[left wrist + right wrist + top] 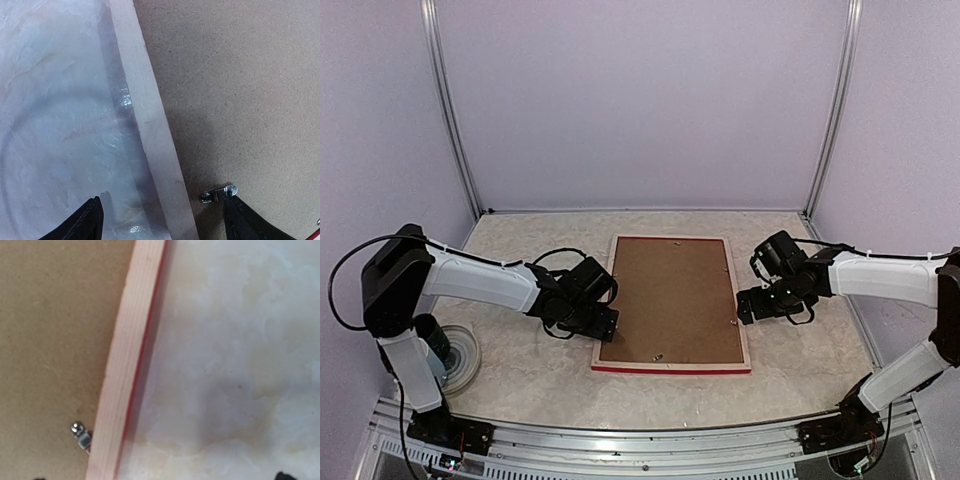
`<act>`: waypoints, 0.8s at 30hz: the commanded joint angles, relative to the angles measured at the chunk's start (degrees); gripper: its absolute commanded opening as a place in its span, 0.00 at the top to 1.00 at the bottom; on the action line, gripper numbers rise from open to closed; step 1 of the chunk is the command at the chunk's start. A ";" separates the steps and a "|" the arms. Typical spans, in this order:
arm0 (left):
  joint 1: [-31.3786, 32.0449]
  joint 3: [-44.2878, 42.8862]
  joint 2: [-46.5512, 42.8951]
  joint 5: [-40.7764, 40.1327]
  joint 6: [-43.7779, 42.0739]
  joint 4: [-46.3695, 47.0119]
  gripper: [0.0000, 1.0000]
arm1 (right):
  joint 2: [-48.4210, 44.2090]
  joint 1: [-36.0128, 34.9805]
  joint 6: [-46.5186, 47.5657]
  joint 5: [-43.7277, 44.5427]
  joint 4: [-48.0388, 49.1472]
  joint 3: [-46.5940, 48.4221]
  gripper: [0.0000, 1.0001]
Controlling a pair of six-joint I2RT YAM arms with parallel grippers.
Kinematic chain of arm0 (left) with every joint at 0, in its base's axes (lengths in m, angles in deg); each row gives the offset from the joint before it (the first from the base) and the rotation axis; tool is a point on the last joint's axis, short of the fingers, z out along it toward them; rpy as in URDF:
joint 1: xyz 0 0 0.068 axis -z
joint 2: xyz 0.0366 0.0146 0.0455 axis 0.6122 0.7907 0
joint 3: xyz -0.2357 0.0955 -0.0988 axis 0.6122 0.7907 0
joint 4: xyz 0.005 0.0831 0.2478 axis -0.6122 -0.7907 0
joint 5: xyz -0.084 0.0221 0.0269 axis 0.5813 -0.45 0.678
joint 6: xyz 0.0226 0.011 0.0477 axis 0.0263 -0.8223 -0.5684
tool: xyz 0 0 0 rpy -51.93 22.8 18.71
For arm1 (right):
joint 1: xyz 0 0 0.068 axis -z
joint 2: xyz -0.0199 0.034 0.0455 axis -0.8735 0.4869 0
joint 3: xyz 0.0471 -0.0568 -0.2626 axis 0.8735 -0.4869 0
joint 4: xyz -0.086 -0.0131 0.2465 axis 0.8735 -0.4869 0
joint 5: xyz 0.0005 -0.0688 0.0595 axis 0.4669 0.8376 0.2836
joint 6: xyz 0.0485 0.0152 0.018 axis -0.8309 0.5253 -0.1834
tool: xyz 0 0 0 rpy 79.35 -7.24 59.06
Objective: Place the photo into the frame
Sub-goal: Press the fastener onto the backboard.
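Risk first: the left gripper (167, 222) is hanging wide open astride the left rail of the frame (670, 369). One fingertip (92, 220) is sitting over the table (520, 370), the other just beside a metal clip (218, 193) on the backing board (672, 300). Closing from here is likely snagging the clip or scraping the board rather than gripping the rail — and a one-sided lift is probably skewing the frame or popping the board loose. The right gripper (745, 305) is standing wide open at the right rail, holding nothing; any uneven pull between the arms is risking a twist in the thin wood.

The frame is lying face down in the middle of the table, pale wood up. Red is showing along its near, far and right edges, and the brown board is sitting inside it. The photo is not showing in any view — cannot tell where it is.
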 commanded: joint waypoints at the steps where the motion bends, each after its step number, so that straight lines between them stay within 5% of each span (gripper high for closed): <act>1: -0.49 -0.87 1.46 -0.83 -0.45 0.76 0.19 | -1.14 -0.59 -0.18 0.81 0.13 -0.49 0.01; 24: -2.44 -1.21 2.91 0.48 -0.63 2.43 0.35 | -0.74 -0.60 -0.11 0.68 0.13 -0.36 0.01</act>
